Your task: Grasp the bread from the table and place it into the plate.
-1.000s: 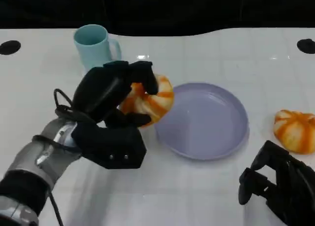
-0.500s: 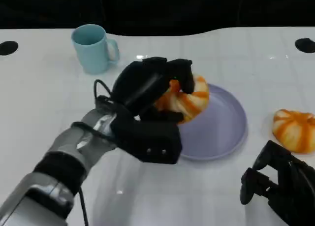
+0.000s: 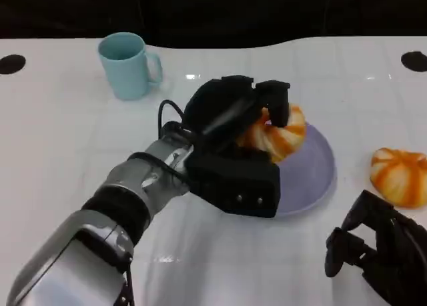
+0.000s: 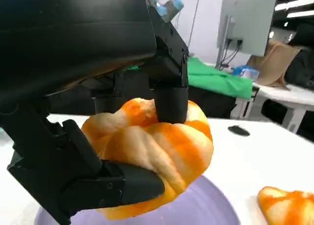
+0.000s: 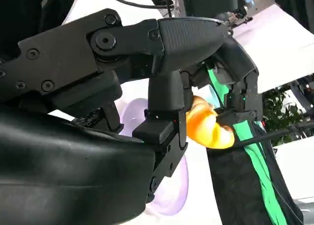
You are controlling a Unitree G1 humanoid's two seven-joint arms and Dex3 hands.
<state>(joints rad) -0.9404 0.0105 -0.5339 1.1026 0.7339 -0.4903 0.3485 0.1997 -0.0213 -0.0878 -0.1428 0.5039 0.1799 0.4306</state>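
My left hand (image 3: 233, 143) grips an orange-and-white striped bread (image 3: 280, 134) and holds it over the lilac plate (image 3: 313, 169). The left wrist view shows the same bread (image 4: 157, 146) clamped between black fingers (image 4: 169, 95), just above the plate (image 4: 206, 205). A second striped bread (image 3: 399, 176) lies on the white table to the right of the plate. My right hand (image 3: 377, 249) rests low at the front right with its fingers curled in and nothing in them. In the right wrist view the held bread (image 5: 206, 124) shows beyond my right hand (image 5: 162, 87).
A light blue mug (image 3: 128, 65) stands at the back left of the white table (image 3: 80, 139). Two dark round holes (image 3: 12, 64) sit near the table's far corners. In the left wrist view a monitor (image 4: 245, 21) and green cloth (image 4: 216, 80) lie beyond the table.
My left hand has carried the bread rightward, from beside the plate's left rim to over the plate. The right hand has stayed put.
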